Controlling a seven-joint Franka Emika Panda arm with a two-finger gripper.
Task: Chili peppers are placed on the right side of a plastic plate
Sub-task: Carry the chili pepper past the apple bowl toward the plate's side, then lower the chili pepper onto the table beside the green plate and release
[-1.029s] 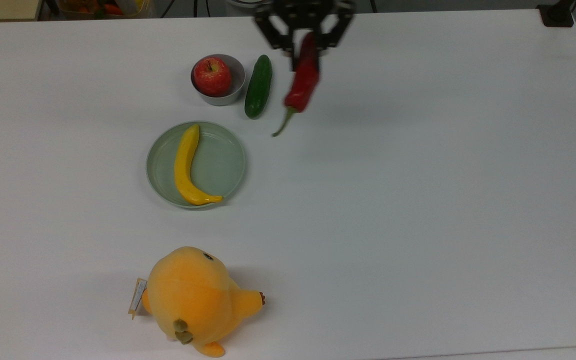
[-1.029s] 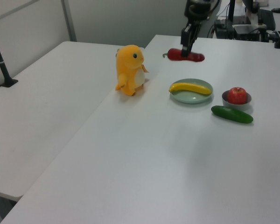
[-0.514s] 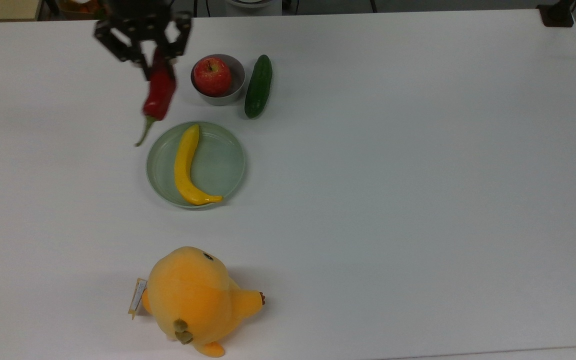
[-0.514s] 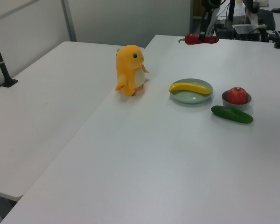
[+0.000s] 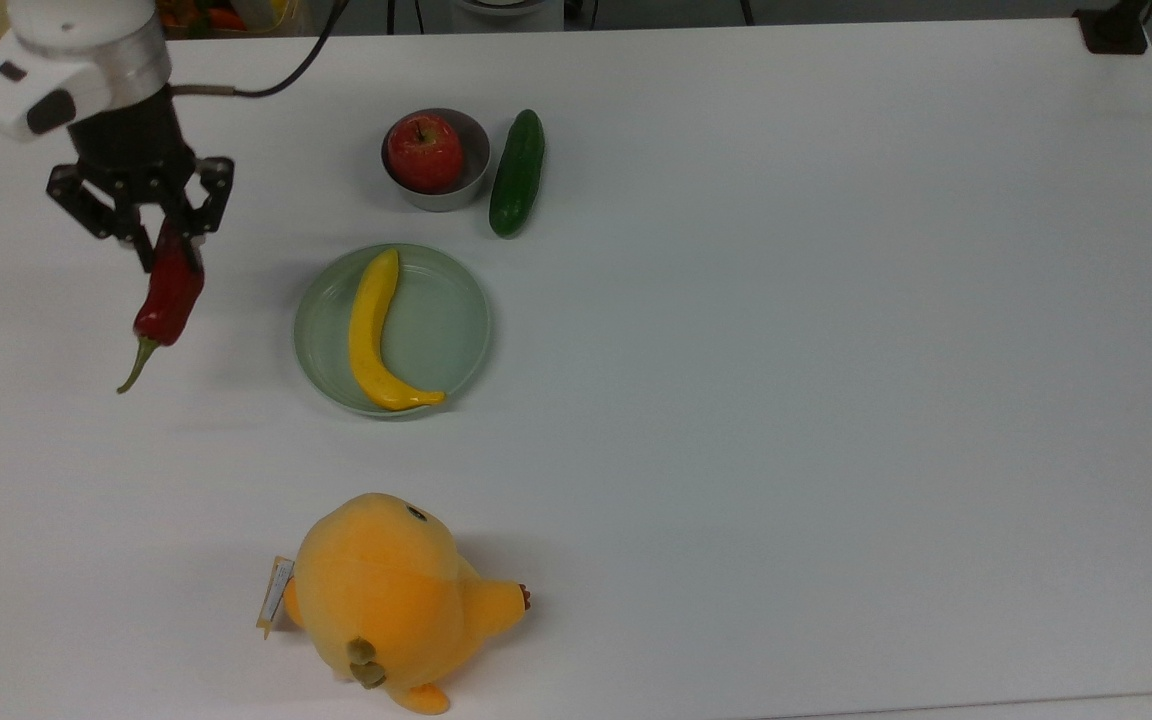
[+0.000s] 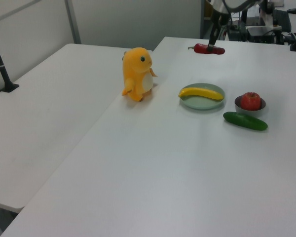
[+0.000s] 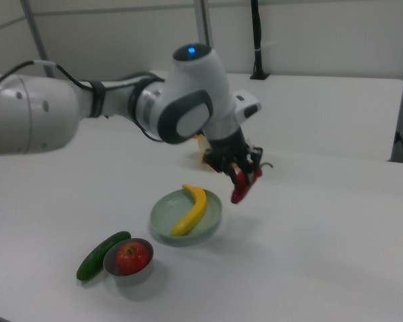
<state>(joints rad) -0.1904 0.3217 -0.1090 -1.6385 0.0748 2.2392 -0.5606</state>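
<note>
Top view has the gripper (image 5: 168, 243) in the upper left of the frame, clamped around the middle of the chili pepper (image 5: 168, 295), which hangs down-frame with its green stem trailing toward the lower left. The plastic plate (image 5: 456, 330) sits near the middle, well apart from the pepper, and the banana (image 5: 370, 335) lies along the plate's left half in the top view. Beyond it, the apple (image 5: 425, 152) rests in the small grey bowl (image 5: 473, 160) with the cucumber (image 5: 518, 172) just beside. Over in the right view the pepper (image 7: 241, 188) dangles off the table, on the right view's right of the plate (image 7: 162, 216); in the left view it floats behind the plate (image 6: 204, 102). What a swing from a second ago: then the arm carried the pepper at the top of the frame, right of the cucumber; half a second ago it was passing the bowl; now it has crossed to the far left and dropped lower. Trouble ahead? The pepper is pinched only around its middle, so it could pivot or slip during the descent, and a release from this height could send it rolling. The yellow plush toy (image 5: 386, 600) sits at the bottom, out of harm's way. Nothing else on the table (image 5: 836, 400) has budged.
</note>
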